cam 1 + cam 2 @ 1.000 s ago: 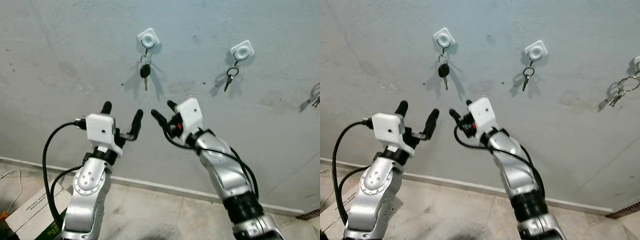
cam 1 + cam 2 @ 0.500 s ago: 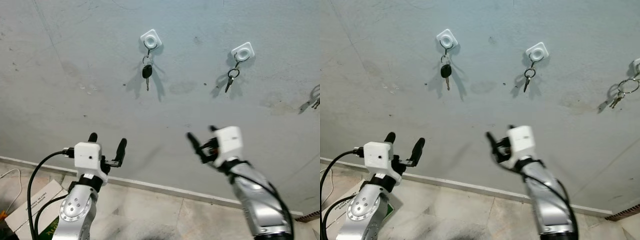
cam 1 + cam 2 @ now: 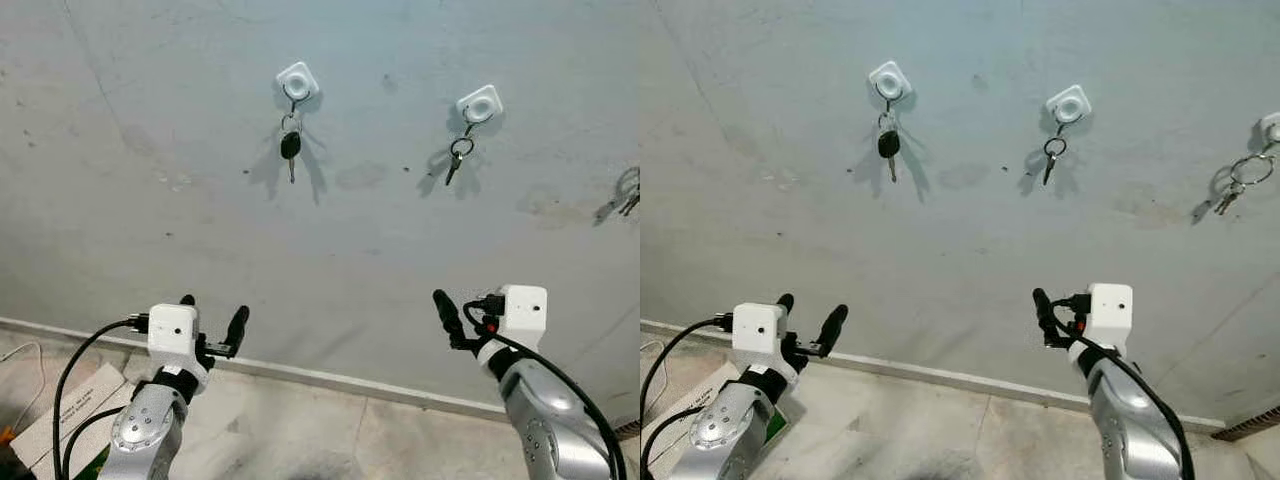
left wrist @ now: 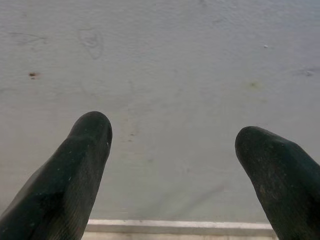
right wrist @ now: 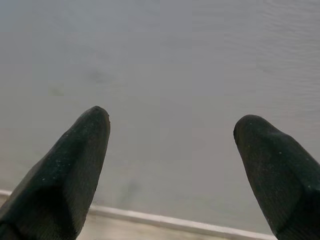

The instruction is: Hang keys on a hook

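Down low, the left gripper (image 3: 212,318) and right gripper (image 3: 1060,310) both gape wide, holding nothing, aimed at the grey wall (image 3: 150,150). Below them runs a pale skirting (image 3: 320,377) over tiled floor (image 3: 290,430). Up on the wall, a black-headed key (image 3: 290,146) hangs from the left white hook (image 3: 296,79), small keys (image 3: 455,160) from the next hook (image 3: 479,103).

Both eye views are looking forward at the wall (image 3: 150,120); each wrist camera is peering closely along its fingers at that same wall.
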{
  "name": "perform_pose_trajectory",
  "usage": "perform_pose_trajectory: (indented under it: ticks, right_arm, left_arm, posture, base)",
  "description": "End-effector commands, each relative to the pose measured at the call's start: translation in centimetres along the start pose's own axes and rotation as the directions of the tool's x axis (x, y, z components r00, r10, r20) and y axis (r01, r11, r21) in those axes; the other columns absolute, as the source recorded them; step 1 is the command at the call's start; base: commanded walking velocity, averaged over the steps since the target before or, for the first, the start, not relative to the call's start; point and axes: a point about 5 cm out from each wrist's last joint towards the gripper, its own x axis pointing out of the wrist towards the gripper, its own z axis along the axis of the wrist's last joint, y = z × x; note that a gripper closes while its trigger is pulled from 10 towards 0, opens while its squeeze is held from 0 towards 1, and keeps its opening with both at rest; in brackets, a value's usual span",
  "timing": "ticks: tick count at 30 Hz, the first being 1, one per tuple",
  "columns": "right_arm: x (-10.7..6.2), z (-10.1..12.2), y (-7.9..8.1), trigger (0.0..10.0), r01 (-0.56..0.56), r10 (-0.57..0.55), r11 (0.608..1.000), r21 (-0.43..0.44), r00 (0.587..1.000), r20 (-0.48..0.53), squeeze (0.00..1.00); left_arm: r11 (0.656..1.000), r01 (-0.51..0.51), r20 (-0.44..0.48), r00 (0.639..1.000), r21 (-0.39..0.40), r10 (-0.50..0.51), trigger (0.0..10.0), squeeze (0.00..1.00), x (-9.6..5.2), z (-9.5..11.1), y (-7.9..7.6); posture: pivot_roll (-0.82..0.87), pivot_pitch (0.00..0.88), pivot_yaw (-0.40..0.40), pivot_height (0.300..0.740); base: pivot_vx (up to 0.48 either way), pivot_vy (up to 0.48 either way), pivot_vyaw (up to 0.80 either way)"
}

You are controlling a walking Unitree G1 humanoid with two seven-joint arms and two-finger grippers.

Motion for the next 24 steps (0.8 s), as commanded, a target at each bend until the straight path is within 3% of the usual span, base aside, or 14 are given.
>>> perform_pose_trajectory:
  ticks: [1, 5, 9, 24]
  right_arm:
    - [0.1, 0.3, 1.3, 10.0, -0.025, 0.025, 1.0, 0.004, 1.0, 0.007, 0.0]
    - [0.1, -1.0, 2.0, 10.0, -0.041, 0.039, 0.997, -0.063, 0.999, -0.025, 0.0]
    - [-0.1, -1.2, 1.6, 10.0, -0.031, 0.03, 0.999, -0.014, 0.999, -0.042, 0.0]
    - [-1.0, -1.7, 2.7, 10.0, -0.095, 0.094, 0.995, -0.011, 0.994, -0.063, 0.0]
  left_arm:
    - [1.0, 0.016, -0.025, 1.0, 0.001, -0.016, 10.0, 0.0, 0.0, -0.4, 0.0]
    - [0.999, 0.033, -0.039, 0.999, -0.007, -0.034, 10.0, 0.0, 0.0, -0.6, -0.2]
    - [0.999, 0.052, -0.052, 0.997, -0.012, -0.052, 10.0, 0.0, -0.3, -0.8, -0.3]
    - [0.994, 0.112, -0.073, 0.991, -0.014, -0.113, 10.0, 0.0, -1.1, -0.9, -0.7]
  posture:
    - [-0.01, 0.037, 0.01, 0.74]
    - [0.01, 0.038, 0.005, 0.74]
    - [0.0, 0.053, 0.004, 0.74]
    - [-0.01, 0.097, 0.007, 0.74]
  base:
    - [0.0, 0.0, 0.0]
    - [0.0, 0.0, 0.0]
    - [0.0, 0.0, -0.57]
    - [0.0, 0.0, 0.0]
